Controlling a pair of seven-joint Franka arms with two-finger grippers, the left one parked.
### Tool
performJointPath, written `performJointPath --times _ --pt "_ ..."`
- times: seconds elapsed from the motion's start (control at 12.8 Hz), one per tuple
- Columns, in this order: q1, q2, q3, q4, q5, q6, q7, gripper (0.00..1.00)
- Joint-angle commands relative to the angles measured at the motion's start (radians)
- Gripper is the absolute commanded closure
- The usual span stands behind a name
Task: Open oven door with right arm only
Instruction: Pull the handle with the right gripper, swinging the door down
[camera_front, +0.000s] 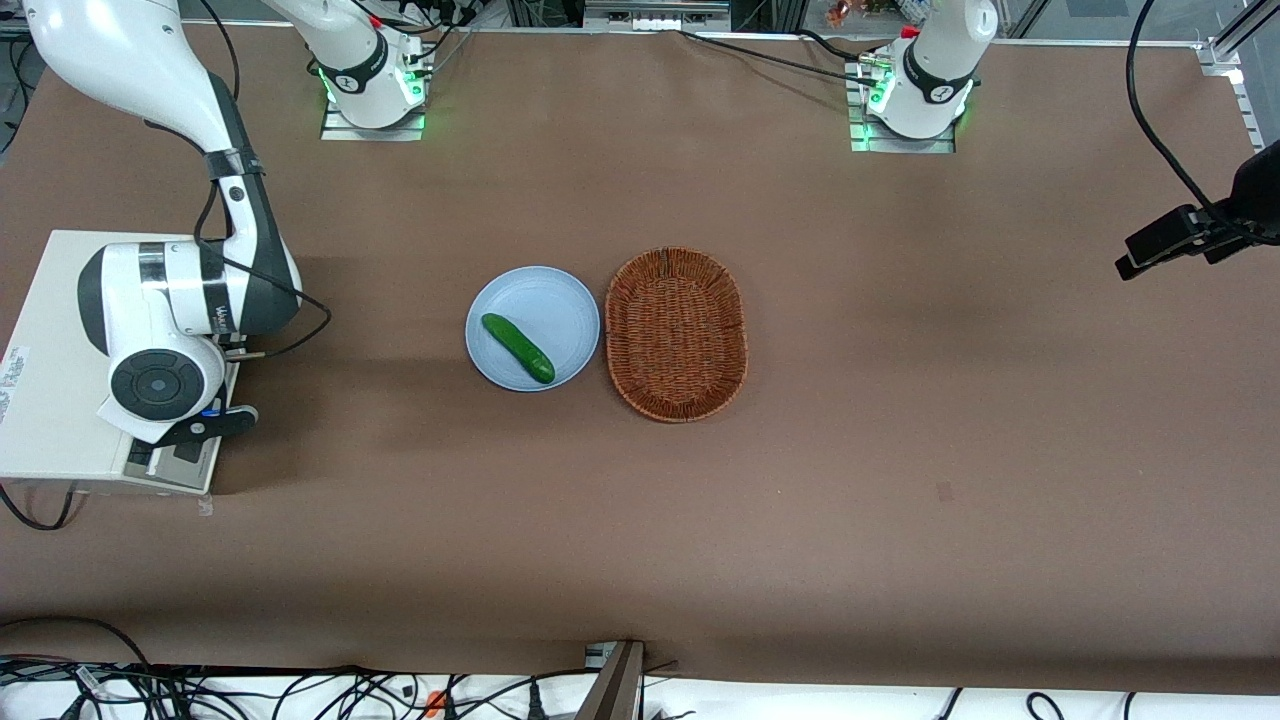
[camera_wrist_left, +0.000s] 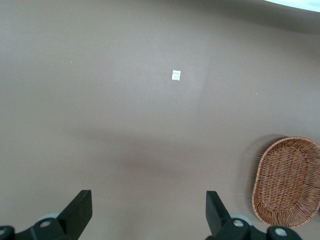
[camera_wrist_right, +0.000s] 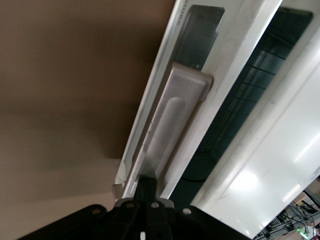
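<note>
The cream-white oven (camera_front: 50, 350) stands at the working arm's end of the table. The right arm (camera_front: 190, 300) hangs over its edge that faces the table's middle. My gripper (camera_front: 205, 428) points down at that edge. In the right wrist view the oven door (camera_wrist_right: 235, 55) shows its dark glass window (camera_wrist_right: 237, 112) and the long silvery bar handle (camera_wrist_right: 172, 120). My gripper (camera_wrist_right: 148, 186) has its two black fingers pressed together, with their tips against one end of the handle. I cannot tell whether the door is ajar.
A light blue plate (camera_front: 560, 300) with a green cucumber (camera_front: 517, 347) lies mid-table. A brown wicker basket (camera_front: 677, 333) lies beside it and also shows in the left wrist view (camera_wrist_left: 287, 182). A black cable (camera_front: 30, 515) runs from the oven's near corner.
</note>
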Motion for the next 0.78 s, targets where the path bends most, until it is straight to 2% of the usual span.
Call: performJointPath --times 0.0,0.24,0.71 --pt "-0.017 0.065 -0.002 0.003 0.056 0.093 0.014 1.0" --pt "-0.011 0.094 -0.002 0.004 0.1 0.103 0.015 1.0" --pt "-0.008 0.16 -0.002 0.004 0.102 0.169 0.017 1.0"
